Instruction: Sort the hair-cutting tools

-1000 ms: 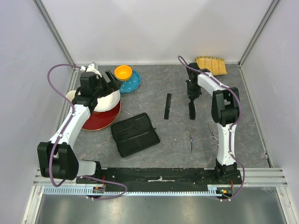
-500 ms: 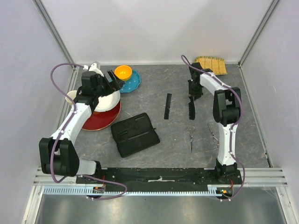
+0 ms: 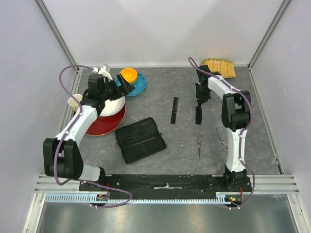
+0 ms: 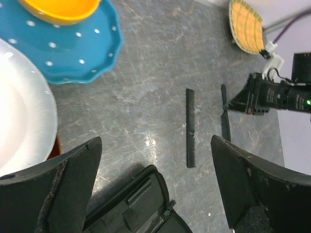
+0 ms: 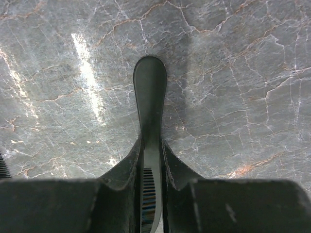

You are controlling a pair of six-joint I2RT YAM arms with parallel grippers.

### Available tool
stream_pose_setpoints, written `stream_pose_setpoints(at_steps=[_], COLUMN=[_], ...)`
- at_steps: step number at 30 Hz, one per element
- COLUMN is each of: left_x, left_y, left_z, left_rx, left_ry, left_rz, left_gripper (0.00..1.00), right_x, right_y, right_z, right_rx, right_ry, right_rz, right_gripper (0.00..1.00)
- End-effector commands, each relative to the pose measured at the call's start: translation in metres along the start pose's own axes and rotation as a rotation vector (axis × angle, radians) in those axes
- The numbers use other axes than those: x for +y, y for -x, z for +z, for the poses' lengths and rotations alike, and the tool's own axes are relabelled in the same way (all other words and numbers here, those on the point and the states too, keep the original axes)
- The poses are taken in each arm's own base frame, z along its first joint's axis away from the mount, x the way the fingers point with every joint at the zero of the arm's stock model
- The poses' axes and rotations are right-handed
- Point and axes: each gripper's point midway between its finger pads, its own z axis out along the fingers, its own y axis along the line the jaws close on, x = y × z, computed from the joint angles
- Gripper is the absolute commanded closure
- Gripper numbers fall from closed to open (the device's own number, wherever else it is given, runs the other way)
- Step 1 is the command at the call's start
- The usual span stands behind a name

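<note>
A black comb with a handle [image 3: 199, 113] lies on the grey table at the back right. My right gripper [image 3: 199, 100] points down over it. In the right wrist view its jaws [image 5: 150, 145] press both sides of the comb [image 5: 149, 92], whose rounded handle end sticks out ahead. A slim plain comb [image 3: 174, 110] lies to its left, also seen as the plain comb [image 4: 191, 127]. Two silver scissors [image 3: 198, 141] [image 3: 222, 141] lie nearer the front. My left gripper [image 3: 122, 83] hangs wide open [image 4: 155, 141] over the plates, holding nothing.
An open black zip case [image 3: 140, 139] lies left of centre. A white bowl [image 3: 112, 104] on a red plate [image 3: 104, 125], a blue dotted plate [image 3: 137, 86] with an orange bowl [image 3: 128, 74] and a cup [image 3: 75, 100] crowd the back left. A straw mat [image 3: 219, 67] sits back right.
My left gripper has swung a little to the right over the plates. The right gripper has stayed in place over the handled comb.
</note>
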Motion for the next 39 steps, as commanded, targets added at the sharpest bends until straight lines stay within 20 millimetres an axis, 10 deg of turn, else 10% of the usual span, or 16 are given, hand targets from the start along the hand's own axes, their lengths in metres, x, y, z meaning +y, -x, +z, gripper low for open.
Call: stream_pose_setpoints(at_steps=[1,20,29,39], left_x=[-0.038,-0.132,-0.139,-0.137], left_y=[-0.001,-0.089,-0.123,-0.137], left_z=[0.009,0.054,0.073,0.081], left_rx=[0.013,0.301,0.407,0.438], left_ry=[-0.158,-0.514,-0.566,-0.560], left_rz=[0.091,0.120,0.078,0.073], left_gripper=[0.00,0.03,0.05,0.05], right_x=[-0.004,0.026,0.038,0.015], right_y=[-0.041,-0.026,-0.019,-0.033], right_z=[0.010,-0.041,-0.058,-0.038], right_rx=[0.130,0.042,0.005,0.049], right_ry=[-0.025,0.157,0.216,0.052], right_rz=[-0.014,0.021,0.041,0.020], right_gripper=[0.84,0.83,0.83,0.60])
